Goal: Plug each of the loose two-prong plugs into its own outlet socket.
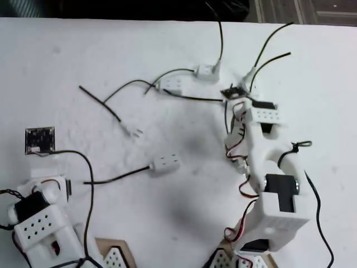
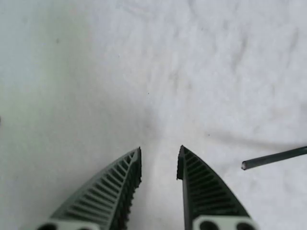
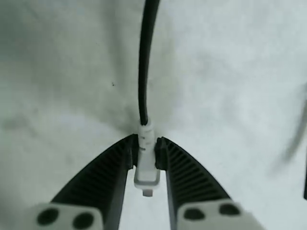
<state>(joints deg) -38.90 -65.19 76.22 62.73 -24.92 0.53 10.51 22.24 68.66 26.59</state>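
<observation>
Right gripper (image 3: 146,141) is pinching a white plug (image 3: 146,176) by its body near the far edge of the desk (image 1: 56,50), close to an outlet socket (image 1: 205,71). The plug is probably light and rigid, with the stiff cord (image 3: 146,57) likely tugging. Left gripper (image 2: 159,160) is sitting parted and empty at the near-left corner.

Far-left table (image 1: 50,67) open, easy pass; centre cluttered w/ cords (image 1: 99,103) (strung btwn outlet blocks (image 1: 172,84)), tight gaps

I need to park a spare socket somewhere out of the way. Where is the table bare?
The far-left table is bare, bordered by the black square and the loose plug's cable. Bare too between the near socket and the right arm. Crowded: the far sockets and cables by the right hand, shut on a plug.
</observation>
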